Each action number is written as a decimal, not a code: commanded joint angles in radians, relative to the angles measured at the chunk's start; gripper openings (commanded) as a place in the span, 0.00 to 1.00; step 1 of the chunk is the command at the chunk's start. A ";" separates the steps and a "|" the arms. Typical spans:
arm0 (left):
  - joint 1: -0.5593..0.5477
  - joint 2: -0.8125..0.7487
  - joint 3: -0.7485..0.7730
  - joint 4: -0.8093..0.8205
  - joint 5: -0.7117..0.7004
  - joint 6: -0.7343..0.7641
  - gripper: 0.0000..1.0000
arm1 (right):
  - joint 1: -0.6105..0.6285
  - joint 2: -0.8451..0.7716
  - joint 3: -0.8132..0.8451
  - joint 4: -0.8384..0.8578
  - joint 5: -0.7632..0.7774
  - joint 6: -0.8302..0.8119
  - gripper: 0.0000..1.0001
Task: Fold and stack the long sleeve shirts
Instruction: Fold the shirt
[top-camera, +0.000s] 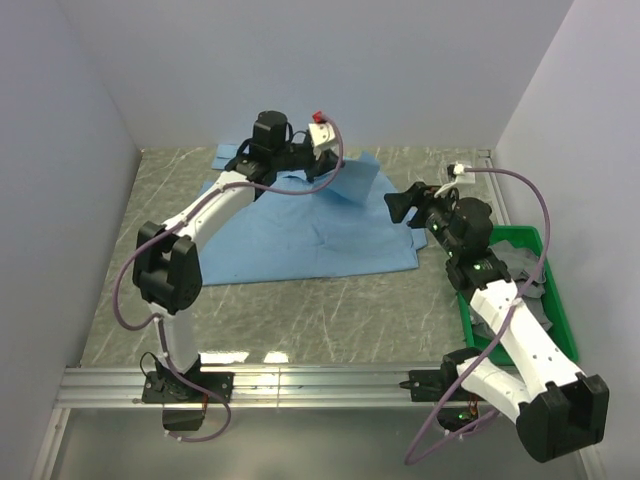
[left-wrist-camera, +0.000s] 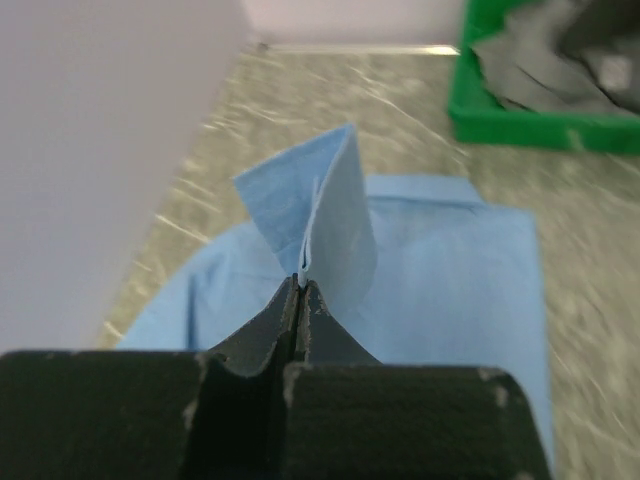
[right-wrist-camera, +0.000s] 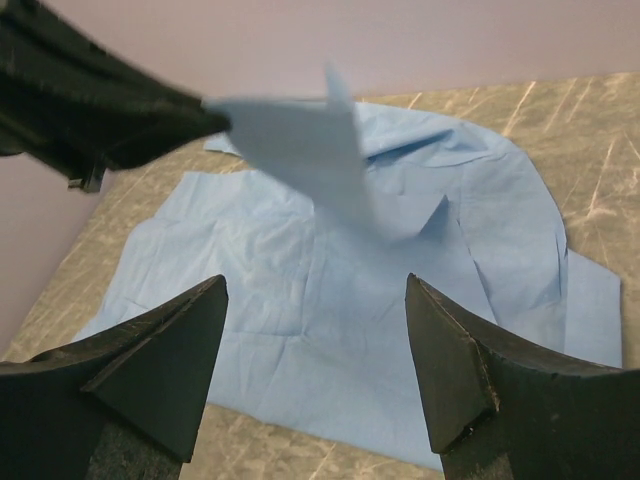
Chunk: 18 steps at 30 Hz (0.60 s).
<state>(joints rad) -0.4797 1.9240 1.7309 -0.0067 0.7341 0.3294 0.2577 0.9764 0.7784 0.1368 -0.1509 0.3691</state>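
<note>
The left claw (left-wrist-camera: 301, 288) is seen fully closed, with a fold of the light blue shirt (top-camera: 300, 235) pinched between its fingertips. The pinched fold is lifted clear of the table (top-camera: 330, 310) and stands up as a pointed flap just ahead of that claw. The rest of the shirt is spread flat on the table below and in front of it.

The right claw (top-camera: 398, 207) is held wide open, and nothing is gripped in it. It is poised above the table just off the shirt's edge and aimed across the cloth. The main body of the shirt lies ahead of and beneath its spread fingers (right-wrist-camera: 170, 340). The raised flap and the dark left claw are seen beyond it, near the far side of the shirt. No contact between the right claw and the cloth can be made out.

A green bin (top-camera: 515, 234) is placed on the table behind the right claw, beside that arm. Dark grey cloth (top-camera: 520, 270) is heaped in the bin; what kind of garment it is cannot be told.
</note>
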 joint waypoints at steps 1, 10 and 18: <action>0.016 -0.117 -0.039 -0.172 0.214 0.218 0.00 | 0.008 -0.056 -0.019 0.009 -0.012 -0.004 0.78; 0.020 -0.183 -0.253 -0.495 0.255 0.303 0.04 | 0.057 0.007 -0.021 -0.129 -0.076 -0.065 0.78; -0.005 -0.388 -0.597 -0.278 0.072 0.131 0.43 | 0.225 0.163 0.051 -0.256 0.002 -0.163 0.78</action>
<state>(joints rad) -0.4778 1.6646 1.1809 -0.4149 0.8692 0.5377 0.4248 1.1000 0.7681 -0.0711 -0.1806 0.2684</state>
